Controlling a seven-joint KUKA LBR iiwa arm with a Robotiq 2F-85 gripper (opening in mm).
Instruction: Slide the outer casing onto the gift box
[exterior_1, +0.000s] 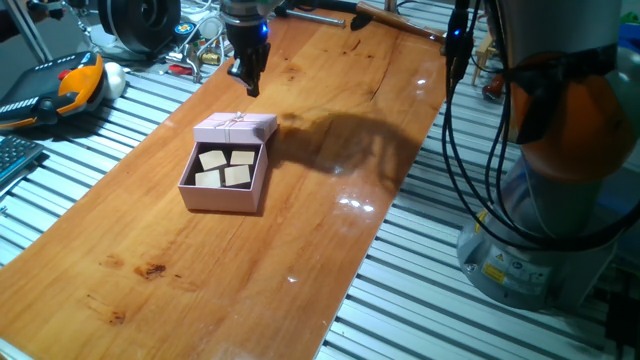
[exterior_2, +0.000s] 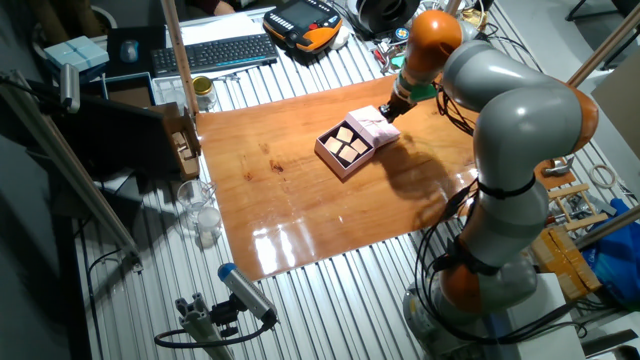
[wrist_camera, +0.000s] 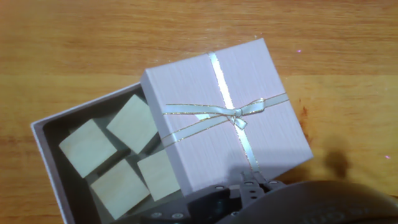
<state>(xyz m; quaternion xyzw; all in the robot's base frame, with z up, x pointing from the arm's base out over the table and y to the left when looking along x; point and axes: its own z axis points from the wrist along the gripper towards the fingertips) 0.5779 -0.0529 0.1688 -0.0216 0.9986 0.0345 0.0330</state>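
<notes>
Outer casing (wrist_camera: 227, 118) first: from my hand view the pale pink cover with its thin bow lies on top of the gift box (wrist_camera: 53, 155), turned askew and covering only part of it, so the four tan squares (wrist_camera: 121, 155) show in the open part of the tray. On one fixed view I see the pair sitting near the middle of the wooden table (exterior_1: 300, 220), the casing (exterior_1: 236, 126) at the far end of the box (exterior_1: 222, 190). My gripper (exterior_1: 247, 82) hangs above the board just beyond the casing, apart from it and holding nothing; its fingers look close together, but I cannot tell how far they are parted. The other fixed view shows the gripper (exterior_2: 392, 110) right beside the casing (exterior_2: 374, 124).
</notes>
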